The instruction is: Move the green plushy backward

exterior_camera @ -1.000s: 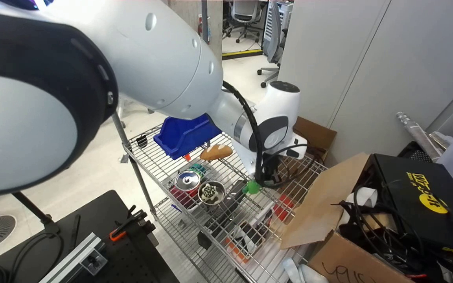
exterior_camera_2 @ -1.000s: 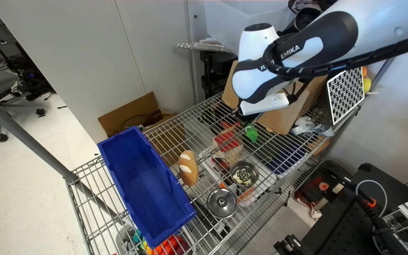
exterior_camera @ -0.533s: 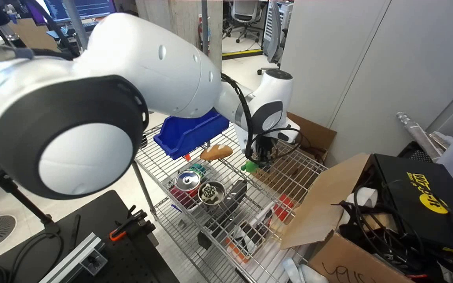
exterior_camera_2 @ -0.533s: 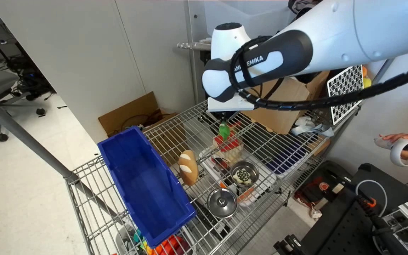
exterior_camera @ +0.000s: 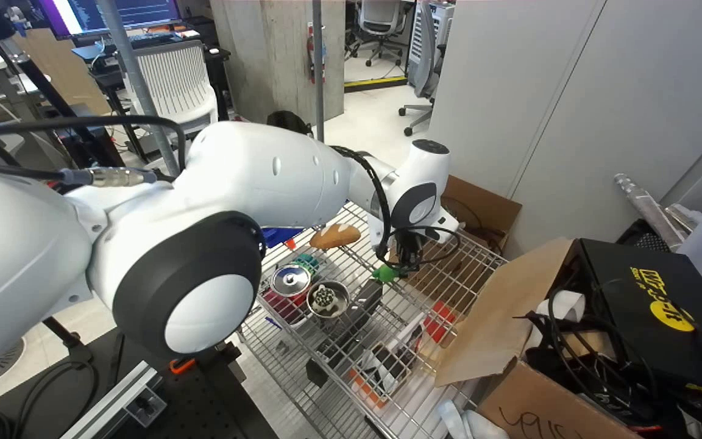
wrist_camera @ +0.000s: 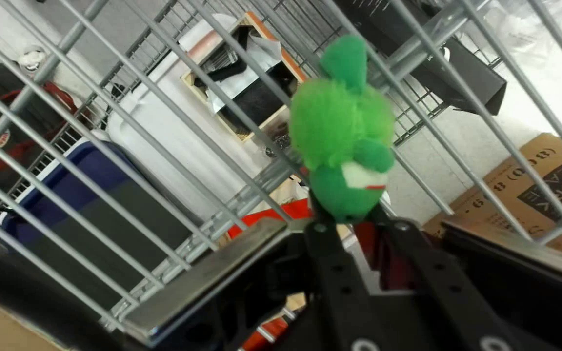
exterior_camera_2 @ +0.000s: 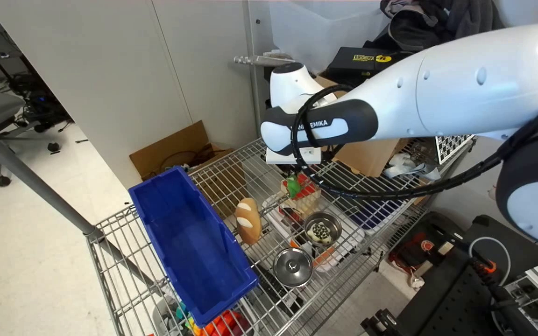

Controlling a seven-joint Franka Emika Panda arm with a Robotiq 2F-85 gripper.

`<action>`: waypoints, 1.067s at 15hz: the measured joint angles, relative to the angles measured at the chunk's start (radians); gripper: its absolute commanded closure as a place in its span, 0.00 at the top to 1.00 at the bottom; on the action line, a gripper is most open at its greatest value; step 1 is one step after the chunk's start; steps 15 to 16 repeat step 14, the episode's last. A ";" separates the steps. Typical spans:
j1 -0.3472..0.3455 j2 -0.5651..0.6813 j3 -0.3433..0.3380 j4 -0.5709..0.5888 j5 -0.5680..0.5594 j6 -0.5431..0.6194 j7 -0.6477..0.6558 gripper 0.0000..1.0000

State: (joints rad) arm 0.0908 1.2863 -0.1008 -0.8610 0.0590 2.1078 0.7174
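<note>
The green plushy (wrist_camera: 342,122) is a fuzzy bright green soft toy with a darker green head. It fills the upper middle of the wrist view and also shows in both exterior views (exterior_camera: 386,274) (exterior_camera_2: 293,186). My gripper (wrist_camera: 351,212) is slightly open at its head, with a black finger on each side. The plushy hangs over the wire shelf (exterior_camera_2: 343,266); whether it touches the wires cannot be told. In an exterior view the gripper (exterior_camera: 410,259) is low over the shelf, partly hidden by cables.
A blue bin (exterior_camera_2: 194,242) and a bread loaf (exterior_camera_2: 248,220) lie on the shelf. A metal pot (exterior_camera_2: 337,223) with a spotted toy and a pot with a lid (exterior_camera_2: 293,267) stand near an edge. An open cardboard box (exterior_camera: 503,317) stands at the shelf's end.
The arm has carried the plushy along the shelf toward the bread loaf and blue bin side. In the last half second it has come lower. The gripper has opened slightly.
</note>
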 measured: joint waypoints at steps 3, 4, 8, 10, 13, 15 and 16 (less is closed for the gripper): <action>-0.002 0.069 -0.003 0.132 -0.001 -0.088 0.004 0.70; -0.002 0.083 -0.003 0.170 -0.001 -0.121 0.001 0.78; -0.003 0.084 0.000 0.264 -0.001 -0.245 -0.043 1.00; -0.007 0.059 0.000 0.282 -0.001 -0.312 -0.087 1.00; -0.039 -0.002 0.026 0.285 0.014 -0.464 -0.187 1.00; -0.048 -0.013 0.031 0.285 0.016 -0.483 -0.202 1.00; -0.048 -0.013 0.031 0.285 0.016 -0.483 -0.202 1.00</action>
